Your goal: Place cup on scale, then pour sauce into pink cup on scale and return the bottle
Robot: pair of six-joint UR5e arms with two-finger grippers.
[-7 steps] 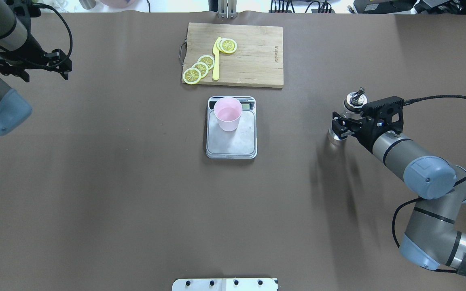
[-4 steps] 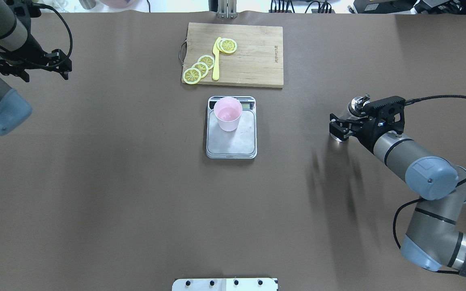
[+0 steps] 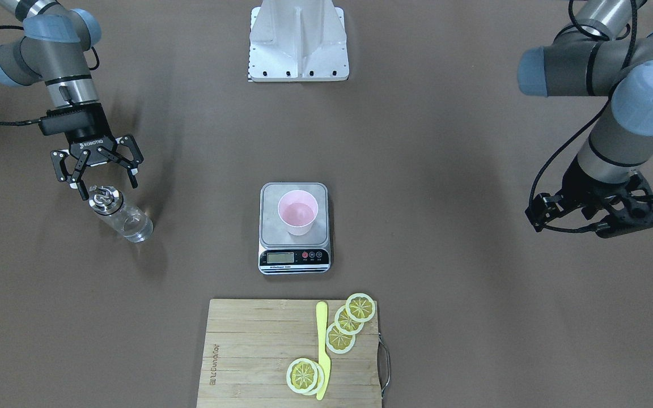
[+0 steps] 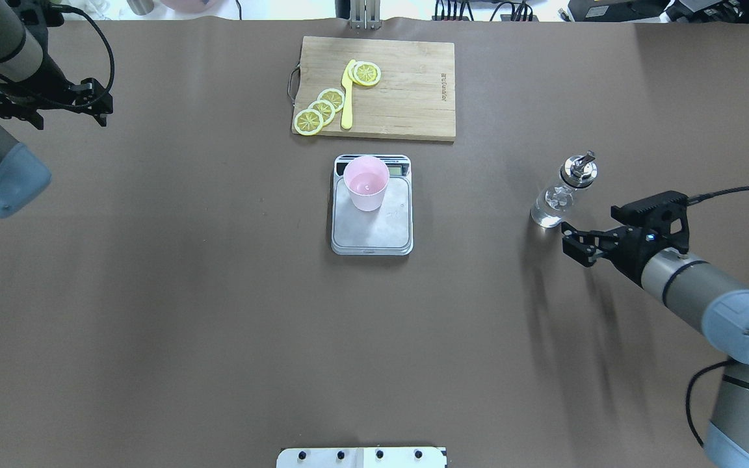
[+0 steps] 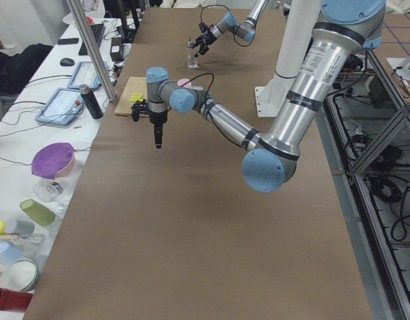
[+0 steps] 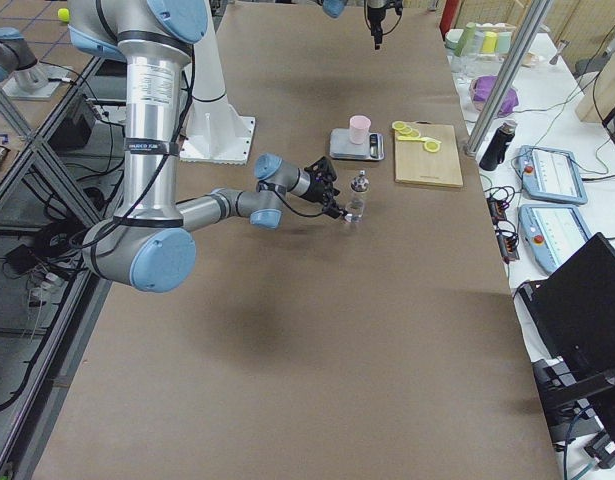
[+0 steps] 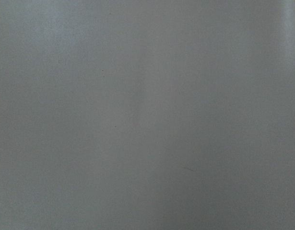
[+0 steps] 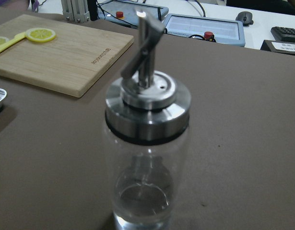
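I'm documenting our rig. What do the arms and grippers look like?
The arms are silver-grey tubes with pale blue joint caps and black rings. The right gripper and left gripper are black, two-fingered linkages fed by black cables; the right one bears white ROBOTIQ lettering.

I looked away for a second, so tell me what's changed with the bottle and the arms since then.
The right end effector let go of the bottle and drew back toward the robot, open; the bottle now stands free on the table. The cup, scale and cutting board stayed put.
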